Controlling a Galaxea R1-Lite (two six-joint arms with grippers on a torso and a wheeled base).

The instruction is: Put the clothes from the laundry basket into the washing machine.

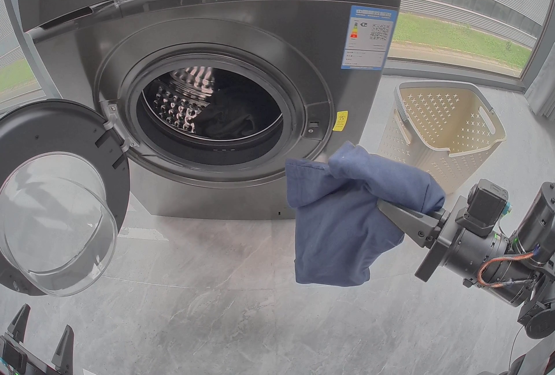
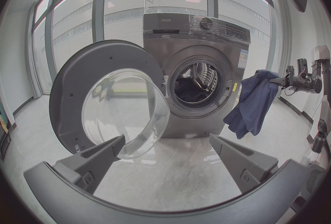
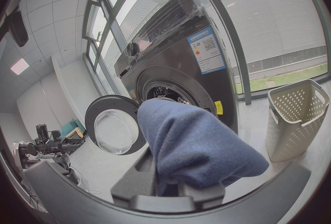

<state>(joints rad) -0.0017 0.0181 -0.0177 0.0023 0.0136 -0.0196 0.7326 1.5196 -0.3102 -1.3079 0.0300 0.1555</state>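
Energy label (image 1: 368, 37) with QR code and yellow sticker (image 1: 340, 121), print seemingly too small, on washing machine (image 1: 260, 18).

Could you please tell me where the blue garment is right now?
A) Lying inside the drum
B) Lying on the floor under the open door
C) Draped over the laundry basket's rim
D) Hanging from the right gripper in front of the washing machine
D: the blue garment hangs in the air from the right gripper, between the washing machine and the laundry basket.
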